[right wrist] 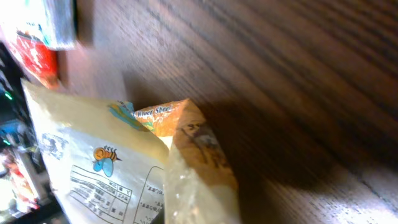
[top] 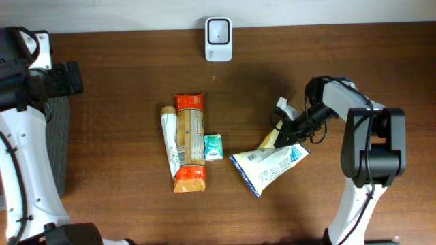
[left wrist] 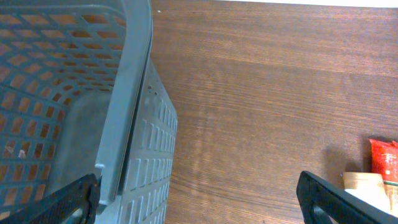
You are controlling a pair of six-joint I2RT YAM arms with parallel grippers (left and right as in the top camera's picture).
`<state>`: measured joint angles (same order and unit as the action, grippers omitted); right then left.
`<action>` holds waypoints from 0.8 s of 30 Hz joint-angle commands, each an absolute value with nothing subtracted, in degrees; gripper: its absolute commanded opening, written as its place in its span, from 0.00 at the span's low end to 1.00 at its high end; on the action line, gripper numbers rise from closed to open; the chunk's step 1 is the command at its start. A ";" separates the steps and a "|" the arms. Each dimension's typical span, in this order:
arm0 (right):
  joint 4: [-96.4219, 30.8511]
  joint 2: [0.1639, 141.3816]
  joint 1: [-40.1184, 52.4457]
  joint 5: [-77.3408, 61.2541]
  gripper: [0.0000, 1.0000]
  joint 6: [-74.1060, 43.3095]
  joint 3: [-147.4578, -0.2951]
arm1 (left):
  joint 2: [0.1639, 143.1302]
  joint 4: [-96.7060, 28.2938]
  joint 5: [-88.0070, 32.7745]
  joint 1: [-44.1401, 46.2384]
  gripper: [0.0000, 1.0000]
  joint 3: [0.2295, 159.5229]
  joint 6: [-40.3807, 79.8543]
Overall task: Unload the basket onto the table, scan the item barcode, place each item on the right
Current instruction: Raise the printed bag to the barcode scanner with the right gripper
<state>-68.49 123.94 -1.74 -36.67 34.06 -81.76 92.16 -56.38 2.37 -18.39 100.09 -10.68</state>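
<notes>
At the pouch (top: 269, 167), right claw (top: 282, 135) closed, contact hidden; left claw (left wrist: 205, 202) spread wide near basket (left wrist: 127, 93).

A white, blue-printed pouch (top: 269, 165) lies flat and slanted, right of centre on the bench (top: 327, 68); the white scanner (top: 219, 30) sits at its far edge.

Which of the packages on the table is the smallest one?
The green-and-white packet, just right of the long orange pack. The orange pack, white tube and white pouch are all much longer.
</notes>
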 commanded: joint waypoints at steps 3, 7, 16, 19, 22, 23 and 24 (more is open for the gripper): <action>-71.85 120.40 -1.96 -46.19 0.04 23.99 -90.45 | 92.31 -56.29 2.13 -18.46 0.99 100.44 -10.17; -68.23 112.31 -2.02 -49.56 0.04 14.35 -95.68 | 92.31 -56.31 2.15 -18.46 0.99 100.44 -10.15; -46.06 96.95 -3.57 -53.80 0.04 -11.27 -95.85 | 92.31 -56.31 2.13 -18.46 0.99 100.44 -10.15; -36.10 96.47 -3.57 -53.54 0.04 -24.05 -95.85 | 92.31 -56.31 2.15 -18.46 0.99 100.44 -10.17; -27.07 96.49 -3.40 -52.23 0.04 -30.68 -95.85 | 92.31 -56.29 2.13 -18.46 0.99 100.44 -10.15; -26.11 96.49 -2.70 -50.24 0.04 -30.74 -95.85 | 92.31 -56.29 2.15 -18.46 0.99 100.44 -10.15; -26.22 96.49 -2.22 -49.60 0.04 -30.61 -95.83 | 92.31 -56.29 2.13 -18.46 0.99 100.44 -10.15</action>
